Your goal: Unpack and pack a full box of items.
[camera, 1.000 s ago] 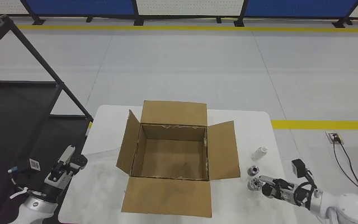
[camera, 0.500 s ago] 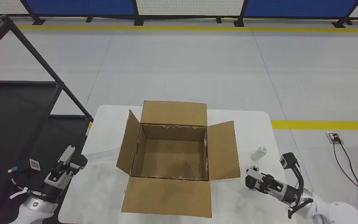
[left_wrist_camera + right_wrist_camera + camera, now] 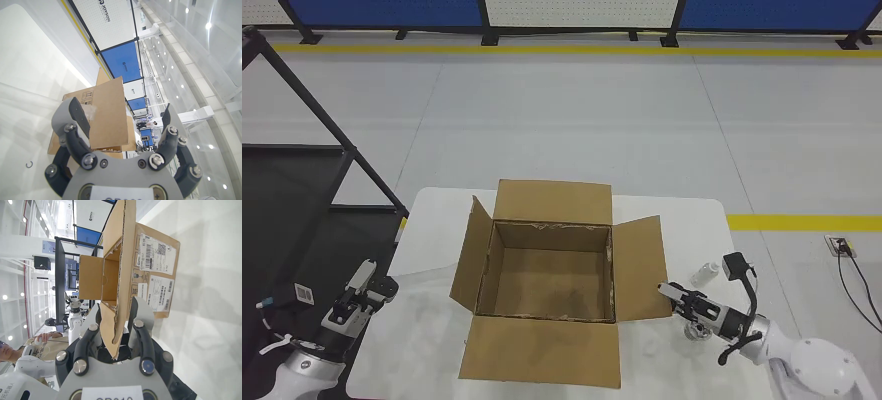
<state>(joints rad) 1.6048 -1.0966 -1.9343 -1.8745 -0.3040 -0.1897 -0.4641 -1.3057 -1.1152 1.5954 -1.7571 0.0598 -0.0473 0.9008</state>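
A big robotics test hall is showing: partition panels and a yellow floor line are running across twelve o'clock; ceiling spotlights are glowing overhead.

Arm poses, with both sets of fingers spread.
Left end effector has fingers wide apart; right end effector, fingers parted, points toward the left side.

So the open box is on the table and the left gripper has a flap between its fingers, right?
No, the right gripper has the flap between its fingers, per the right wrist view. The box is open on the table.
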